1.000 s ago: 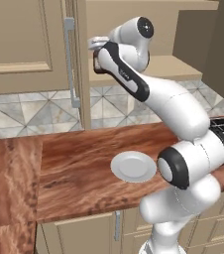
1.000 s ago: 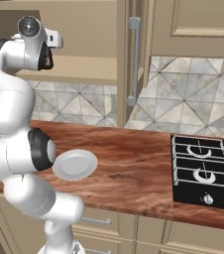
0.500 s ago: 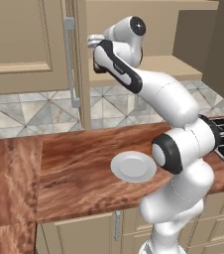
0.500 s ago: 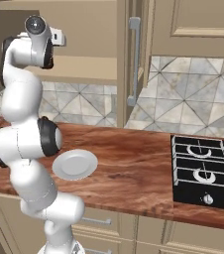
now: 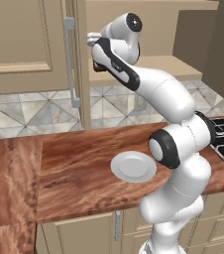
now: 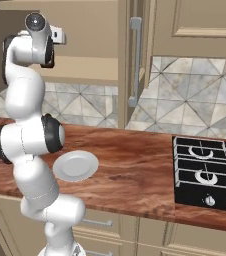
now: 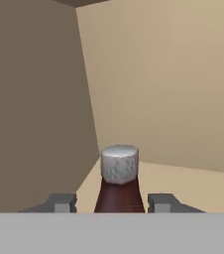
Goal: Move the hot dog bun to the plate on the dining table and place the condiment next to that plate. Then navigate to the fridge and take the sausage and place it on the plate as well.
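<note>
Condiment bottle (image 7: 119,186) stands on the open cabinet's shelf (image 7: 193,181), neck between the 2 fingertips of the pincer (image 7: 115,202), jaws part-closed, contact not discernible; judged best to grip squarely below the cap, lift vertically, then carry to the plate (image 5: 133,166).

Between our dark grey fingertips (image 7: 62,202) we see the condiment (image 7: 119,194): a deep maroon-brown neck under a mottled pale grey cap. Beyond it the cupboard walls (image 7: 173,84) are plain tan, darker brown on the shaded side. Well below our hand, the plate (image 5: 133,166) is plain white on a reddish-brown wood-grain counter (image 5: 79,168). The backsplash (image 6: 195,107) carries grey-beige triangles. The hob (image 6: 207,172) is black.
</note>
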